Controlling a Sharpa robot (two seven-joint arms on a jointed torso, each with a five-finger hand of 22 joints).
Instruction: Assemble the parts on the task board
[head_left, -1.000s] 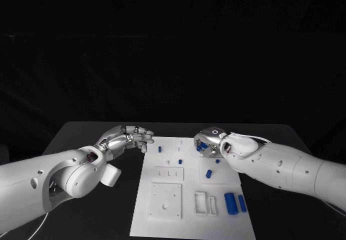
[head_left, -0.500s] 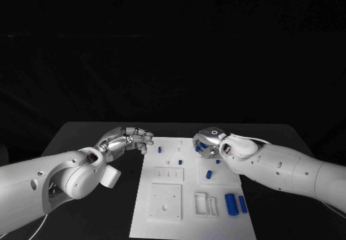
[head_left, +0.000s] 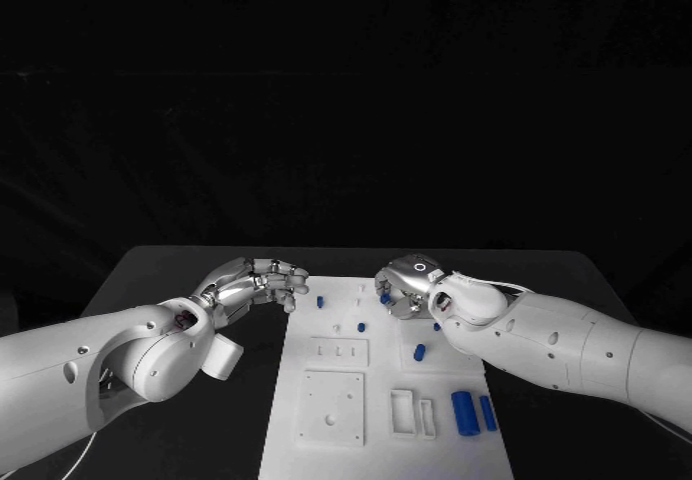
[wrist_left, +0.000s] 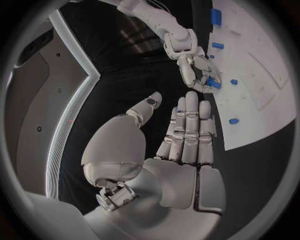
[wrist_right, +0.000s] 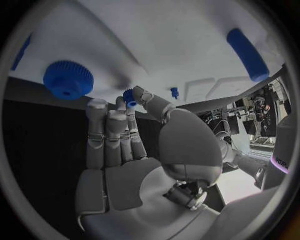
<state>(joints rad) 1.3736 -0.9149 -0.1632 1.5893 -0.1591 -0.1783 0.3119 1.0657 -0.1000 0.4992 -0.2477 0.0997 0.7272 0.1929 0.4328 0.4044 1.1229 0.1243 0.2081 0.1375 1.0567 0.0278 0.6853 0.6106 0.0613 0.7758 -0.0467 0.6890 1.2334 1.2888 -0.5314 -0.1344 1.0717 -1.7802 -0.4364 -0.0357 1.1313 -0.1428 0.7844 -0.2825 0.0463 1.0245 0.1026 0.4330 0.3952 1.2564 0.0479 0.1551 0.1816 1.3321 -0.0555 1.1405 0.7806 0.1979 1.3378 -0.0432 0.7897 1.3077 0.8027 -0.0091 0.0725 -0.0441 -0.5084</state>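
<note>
Since a second ago, your right hand (head_left: 408, 283), pinching a small blue part (wrist_right: 129, 95), shifts leftward over the board (head_left: 335, 400); left hand (head_left: 260, 285) empty, fingers apart; most parts lie loose.

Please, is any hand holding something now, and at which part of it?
The right hand pinches a small blue part between thumb and fingertips, over the white board. The left hand holds nothing.
</note>
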